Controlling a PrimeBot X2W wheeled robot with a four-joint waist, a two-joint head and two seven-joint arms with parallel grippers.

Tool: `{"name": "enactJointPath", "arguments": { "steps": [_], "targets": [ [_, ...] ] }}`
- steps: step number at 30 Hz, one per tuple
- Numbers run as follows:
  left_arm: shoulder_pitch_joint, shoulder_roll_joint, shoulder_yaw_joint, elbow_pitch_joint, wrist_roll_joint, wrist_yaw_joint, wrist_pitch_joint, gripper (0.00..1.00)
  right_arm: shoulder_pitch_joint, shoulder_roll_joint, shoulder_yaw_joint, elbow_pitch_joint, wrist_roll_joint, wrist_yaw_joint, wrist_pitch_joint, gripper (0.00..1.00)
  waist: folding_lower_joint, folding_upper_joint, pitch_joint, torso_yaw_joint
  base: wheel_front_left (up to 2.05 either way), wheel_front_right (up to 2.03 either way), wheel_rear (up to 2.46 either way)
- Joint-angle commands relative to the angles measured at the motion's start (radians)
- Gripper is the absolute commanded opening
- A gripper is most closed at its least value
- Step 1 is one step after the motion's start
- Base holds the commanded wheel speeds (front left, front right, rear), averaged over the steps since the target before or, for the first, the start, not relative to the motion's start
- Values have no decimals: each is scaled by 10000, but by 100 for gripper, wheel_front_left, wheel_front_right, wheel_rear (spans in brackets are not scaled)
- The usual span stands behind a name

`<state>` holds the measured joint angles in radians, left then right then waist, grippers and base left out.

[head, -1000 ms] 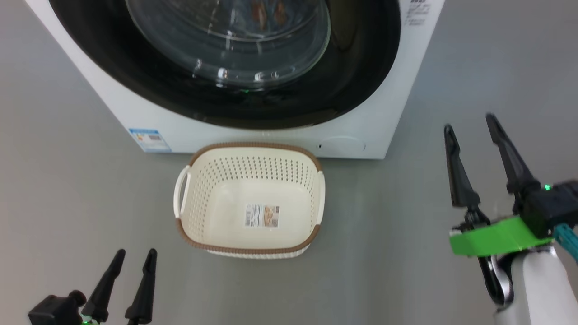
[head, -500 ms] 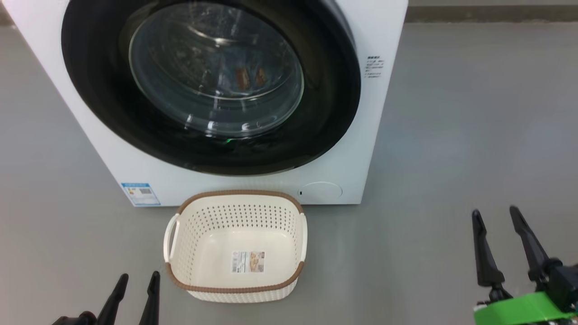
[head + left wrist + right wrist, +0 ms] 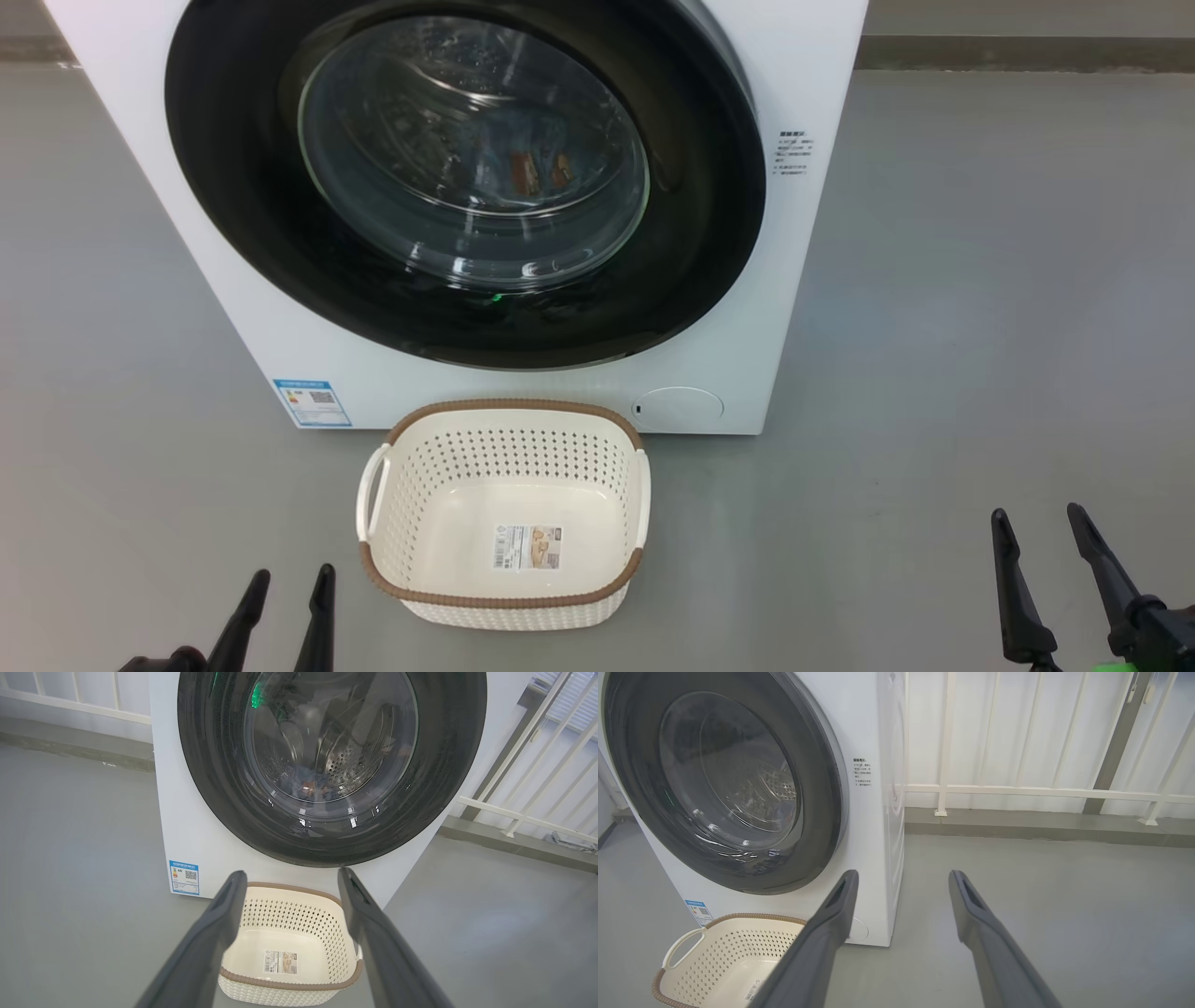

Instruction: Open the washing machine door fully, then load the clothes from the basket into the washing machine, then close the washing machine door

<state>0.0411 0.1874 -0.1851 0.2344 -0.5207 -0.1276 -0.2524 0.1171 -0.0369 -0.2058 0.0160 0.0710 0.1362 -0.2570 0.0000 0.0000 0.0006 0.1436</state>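
Observation:
The white washing machine (image 3: 233, 308) stands ahead on the floor. Its washing machine door (image 3: 709, 187) sits flush against the front, with a black rim and clear glass. Behind the glass, inside the drum, lie the clothes (image 3: 532, 173), blue with orange-brown marks. The basket (image 3: 509, 408) stands in front of the machine and holds nothing but its label sticker. Low at the left, my left gripper (image 3: 291, 574) is open with nothing in it; its fingers (image 3: 219, 924) frame the basket (image 3: 289, 919). My right gripper (image 3: 1036, 511) is open at the lower right, apart from the machine.
A blue label sticker (image 3: 313, 402) and a round flap (image 3: 680, 409) mark the machine's lower front. A white railing (image 3: 1017, 791) on a low kerb runs behind and to the right. Grey floor (image 3: 980, 327) spreads right of the machine.
The head camera has tilted up, so more of the door shows. My right gripper has come down and back from its raised place to low at the right. The basket has stayed put.

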Motion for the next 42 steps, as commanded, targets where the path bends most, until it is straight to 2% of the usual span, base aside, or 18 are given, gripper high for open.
{"name": "enactJointPath", "arguments": {
  "steps": [1,11,12,13,18,24,30,42],
  "targets": [
    [-151,141,401,-171,100,-31,-93,100,-141,-133,223,-213,92,-55,-48,100,0,0,1,47,0,0,0],
    [-114,221,430,-319,151,-31,-93,100,-119,-133,303,-168,217,-55,-48,100,0,0,69,76,0,0,0],
    [-113,226,424,-376,116,-31,-94,0,-122,-133,307,-164,220,-55,-48,0,0,0,76,72,0,0,0],
    [7,-5,38,-94,5,0,7,0,42,7,22,90,36,4,0,0,0,0,74,75,0,0,0],
    [170,-301,-111,359,-64,1,67,0,49,112,4,759,84,4,35,0,0,0,74,76,0,0,0],
    [94,-330,9,350,-613,0,213,0,-58,100,25,829,823,1,243,0,23,0,49,-2,0,0,0],
    [32,-354,111,342,-1070,-1,340,0,-146,90,86,891,1441,-2,368,0,1,0,65,-64,0,0,0],
    [-134,-421,362,326,-2152,-5,647,0,-369,67,188,1035,2915,-7,706,0,0,0,64,-209,0,0,0]
  ]
}}
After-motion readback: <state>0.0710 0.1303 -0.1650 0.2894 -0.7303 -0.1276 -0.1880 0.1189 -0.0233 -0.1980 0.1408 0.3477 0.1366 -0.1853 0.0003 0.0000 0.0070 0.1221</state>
